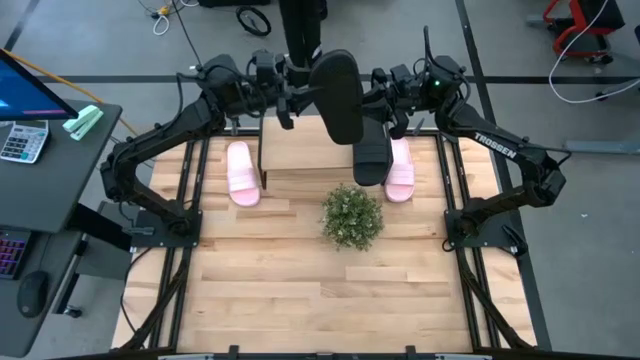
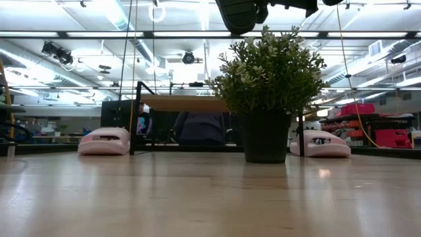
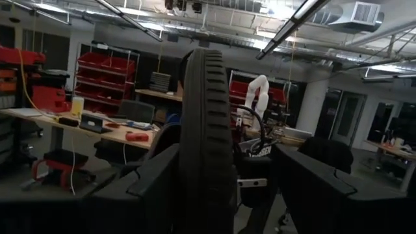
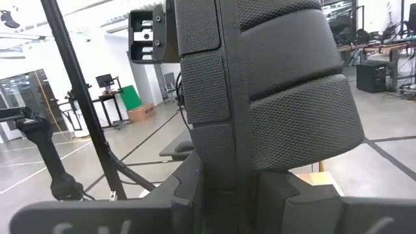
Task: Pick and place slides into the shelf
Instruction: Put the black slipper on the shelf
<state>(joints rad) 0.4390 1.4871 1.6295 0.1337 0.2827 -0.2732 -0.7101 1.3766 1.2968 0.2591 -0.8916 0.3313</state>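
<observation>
A black slide hangs high over the shelf, between my two grippers, and shows at the top of the low view. My right gripper is shut on it. My left gripper is open with one finger on either side of the slide's ribbed sole; a gap shows beside one finger. A second black slide lies at the shelf's right end. Two pink slides rest sole down on the table, left and right of the shelf. My right gripper comes level from the table's right and holds the black slide at its long side by the broad textured strap. The slide fills the wrist view and hides the fingertips, so the kind of hold cannot be told. The slide is lifted clear, upright.
A potted plant stands on the slatted tabletop just in front of the shelf, below the held slide. The near half of the table is bare wood. A desk with a calculator stands off the table's left.
</observation>
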